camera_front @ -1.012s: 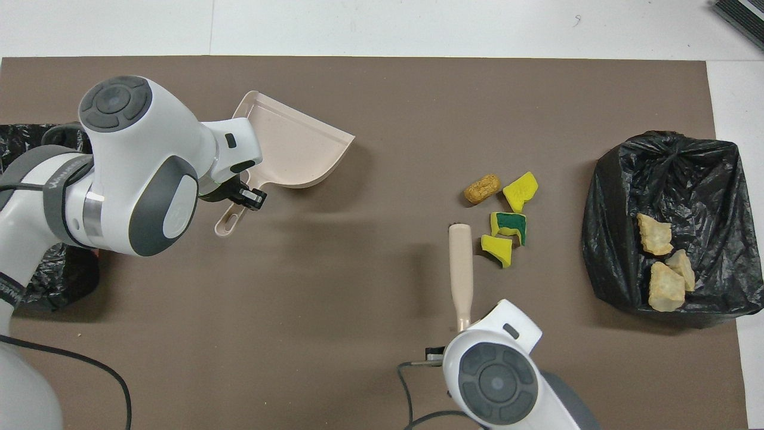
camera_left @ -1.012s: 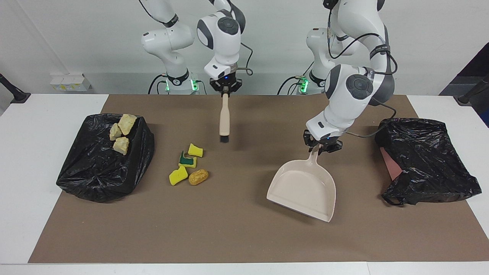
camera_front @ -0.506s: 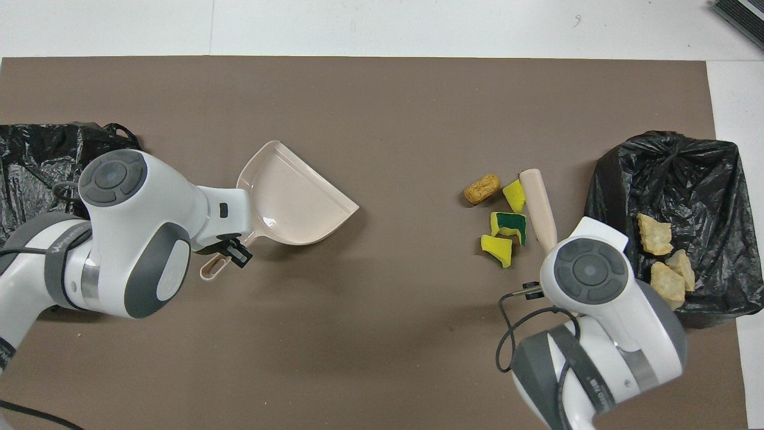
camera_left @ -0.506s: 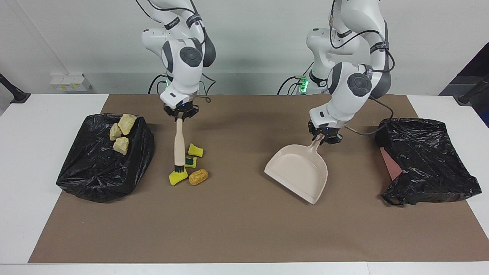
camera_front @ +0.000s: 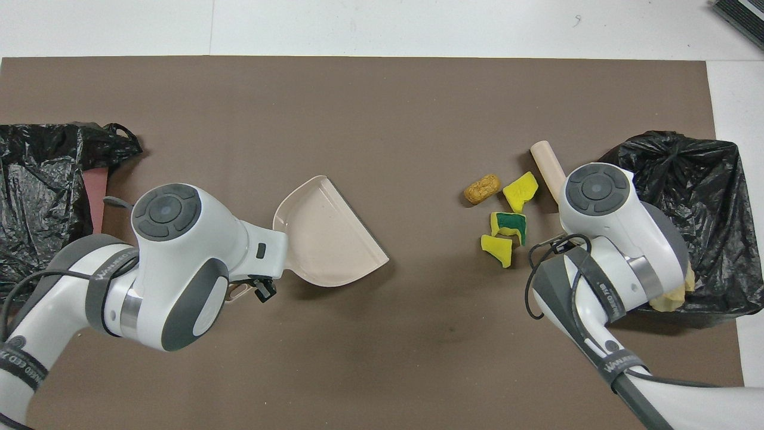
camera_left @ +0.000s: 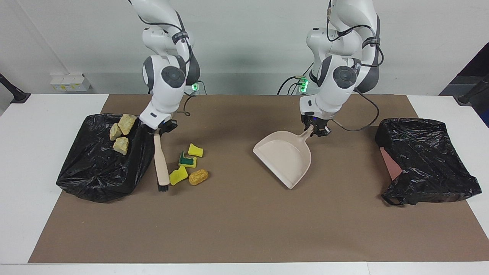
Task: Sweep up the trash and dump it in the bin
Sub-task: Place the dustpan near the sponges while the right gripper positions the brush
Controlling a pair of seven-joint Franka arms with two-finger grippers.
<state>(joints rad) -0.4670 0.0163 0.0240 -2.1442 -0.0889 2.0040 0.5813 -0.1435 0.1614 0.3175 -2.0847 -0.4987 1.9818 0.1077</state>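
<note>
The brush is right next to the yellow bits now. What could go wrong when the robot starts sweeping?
1. The dustpan, held by the left gripper, sits apart from the trash, so the sponge pieces and bread roll might scatter before reaching it.
2. The dustpan looks lifted off the mat, so bits could slide underneath.
3. The brush, in the right gripper, stands close beside the black bag and might snag it.

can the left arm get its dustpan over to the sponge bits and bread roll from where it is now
Probably yes. The left gripper is shut on the beige plastic dustpan, and only bare brown mat lies between its open edge and the yellow sponge pieces and brown bread roll. The right gripper's beige brush stands beside them, toward the right arm's end.
</note>
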